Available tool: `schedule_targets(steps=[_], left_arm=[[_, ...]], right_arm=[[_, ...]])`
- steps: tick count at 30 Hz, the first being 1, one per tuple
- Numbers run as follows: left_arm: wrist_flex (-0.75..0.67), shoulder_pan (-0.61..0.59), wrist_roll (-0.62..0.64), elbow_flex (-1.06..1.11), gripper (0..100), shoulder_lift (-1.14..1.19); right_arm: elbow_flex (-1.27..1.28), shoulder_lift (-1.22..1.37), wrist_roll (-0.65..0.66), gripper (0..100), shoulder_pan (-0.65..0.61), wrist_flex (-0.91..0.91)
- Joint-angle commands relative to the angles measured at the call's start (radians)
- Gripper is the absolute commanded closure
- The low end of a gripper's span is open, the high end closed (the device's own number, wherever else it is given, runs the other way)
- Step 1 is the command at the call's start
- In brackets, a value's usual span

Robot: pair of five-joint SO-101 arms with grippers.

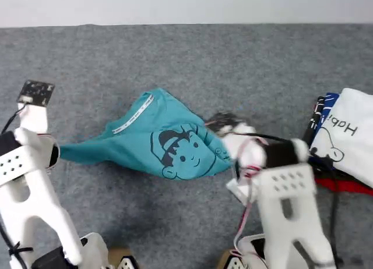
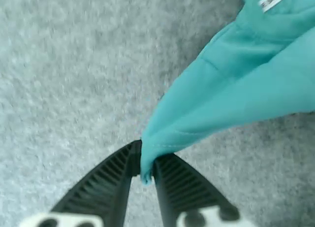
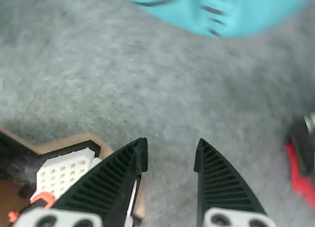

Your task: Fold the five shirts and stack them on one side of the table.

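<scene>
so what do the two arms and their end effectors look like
The left arm and right arm are chunky white plastic links with rows of small holes and black motor blocks. Thin red and black cables loop along the right one. The left end effector and right end effector each have two black, ribbed, tapering fingers on white mounts.

Partial lettering on white shirt (image 1: 354,155), neck tape (image 1: 133,118) of teal shirt (image 1: 137,145) illegible

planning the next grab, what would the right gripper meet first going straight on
The right gripper would likely meet bare grey table cover, short of the teal shirt; depth unclear.
</scene>
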Motion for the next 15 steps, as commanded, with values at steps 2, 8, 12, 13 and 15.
schedule_targets(steps=[2, 8, 12, 13, 15], left_arm=[[-0.015, -0.046, 0.012, -0.002, 99, -0.04], [-0.012, -0.081, 0.014, -0.002, 99, -0.048], [-0.012, -0.12, 0.014, -0.007, 99, -0.048], [-0.012, -0.126, 0.014, -0.007, 99, -0.048], [0.003, -0.132, 0.017, -0.01, 99, -0.048]], right_arm=[[-0.124, 0.205, 0.002, 83.8, -0.059, -0.131], [-0.292, 0.549, 0.002, 83.8, -0.071, -0.265], [-0.517, 0.766, 0.002, 83.8, -0.064, -0.305], [-0.58, 0.823, 0.006, 83.8, -0.064, -0.317], [-0.715, 0.938, 0.008, 83.8, -0.064, -0.344]])
